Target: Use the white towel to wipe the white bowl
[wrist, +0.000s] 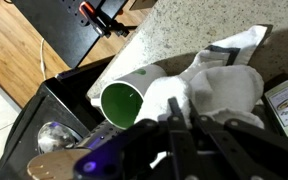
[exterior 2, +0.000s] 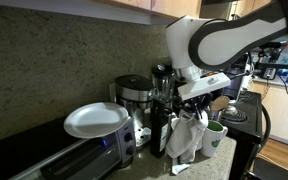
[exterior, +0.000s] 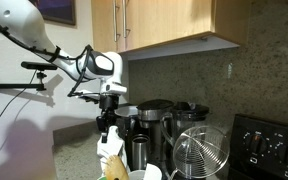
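Observation:
My gripper [exterior: 106, 124] is shut on the top of the white towel [exterior: 111, 152], which hangs down from it over the counter. In an exterior view the gripper [exterior 2: 188, 108] holds the towel [exterior 2: 187, 138] with its lower end bunched on the counter. In the wrist view the fingers [wrist: 169, 125] pinch a fold of the towel [wrist: 219, 88], which spreads below them. A white cup with a green inside [wrist: 122, 102] stands right beside the towel and also shows in both exterior views [exterior 2: 214, 136] [exterior: 140, 174]. I cannot make out a white bowl; the towel may cover it.
A coffee maker [exterior 2: 134, 95] and a dark canister [exterior: 140, 140] stand close behind the towel. A white plate [exterior 2: 96, 120] lies on a toaster oven [exterior 2: 64, 160]. A wire basket [exterior: 200, 152] stands beside a stove [exterior: 269, 145]. Cabinets [exterior: 169, 25] hang overhead.

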